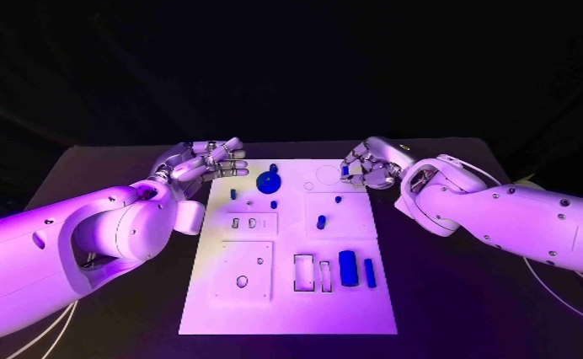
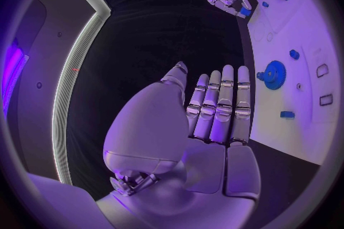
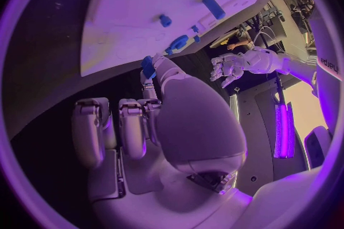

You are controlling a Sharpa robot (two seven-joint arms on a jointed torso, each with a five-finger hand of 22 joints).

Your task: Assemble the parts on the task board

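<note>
The task board (image 1: pixel 291 292) lies mid-table, its blue gear (image 1: pixel 269 181) near the far edge and a blue cylinder (image 1: pixel 349 268) toward the near right corner. The left hand (image 1: pixel 204 163) hovers off the far left corner, fingers straight, holding nothing; the right hand (image 1: pixel 369 165), at the far right corner, pinches a small blue part (image 3: pixel 148 66)

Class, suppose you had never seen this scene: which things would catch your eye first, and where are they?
First, the white task board in the middle of the black table, dotted with small blue parts. A blue gear stands out near its far edge. The left hand hangs at the board's far left corner holding nothing, and the right hand at its far right corner pinches a small blue part.
</note>
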